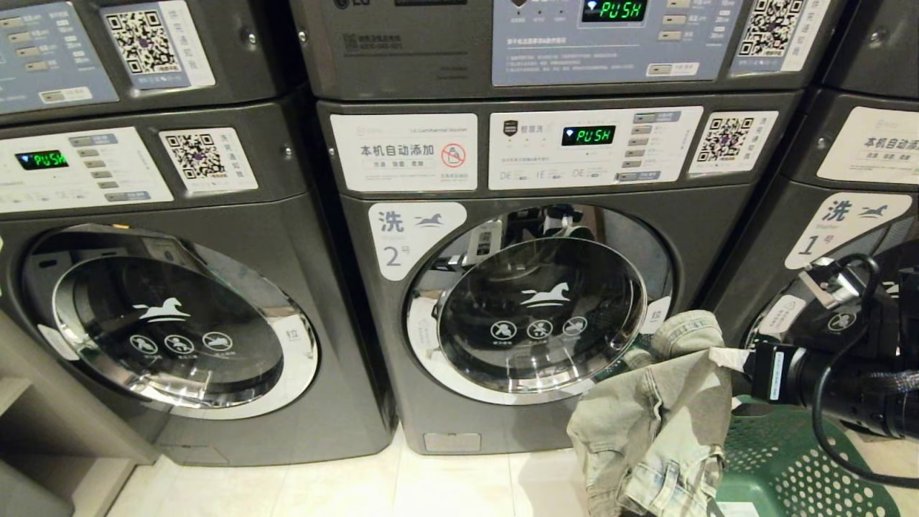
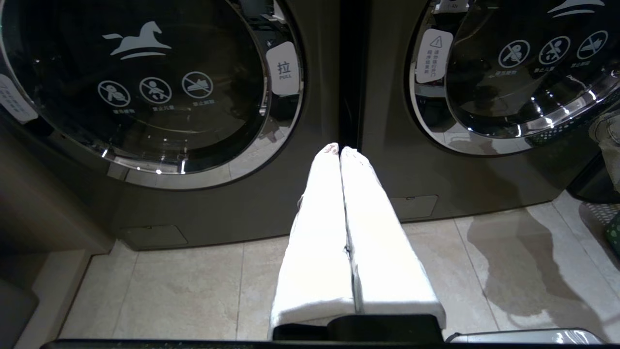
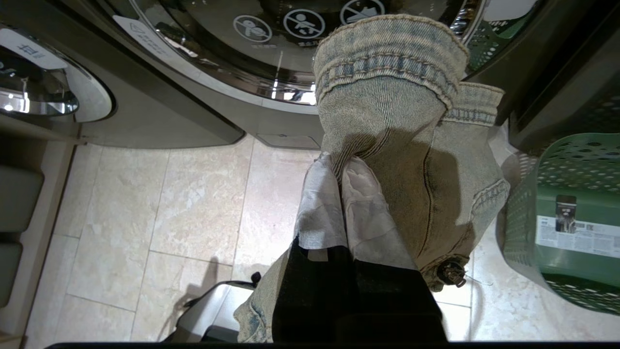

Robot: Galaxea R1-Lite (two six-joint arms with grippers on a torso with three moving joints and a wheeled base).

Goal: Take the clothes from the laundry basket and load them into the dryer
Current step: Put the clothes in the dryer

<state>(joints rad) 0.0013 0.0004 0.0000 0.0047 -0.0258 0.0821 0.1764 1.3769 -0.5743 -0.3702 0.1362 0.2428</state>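
Note:
My right gripper (image 1: 726, 359) is shut on a pale grey-green denim garment (image 1: 660, 424), one of the clothes. The garment hangs in folds above the floor, in front of the middle washer's door and just left of the green laundry basket (image 1: 782, 467). In the right wrist view the white-covered fingers (image 3: 319, 194) pinch a fold of the denim (image 3: 387, 106), with its stitched cuff uppermost and the basket (image 3: 571, 194) beside it. My left gripper (image 2: 340, 149) is shut and empty, held low before the gap between two washers. The dryer is in view.
Three grey washers with white horse marks stand side by side: left door (image 1: 169, 319), middle door (image 1: 538, 312), right one behind my arm (image 1: 840, 230). Control panels of stacked upper machines (image 1: 603, 36) run along the top. Pale floor tiles (image 1: 323, 488) lie in front.

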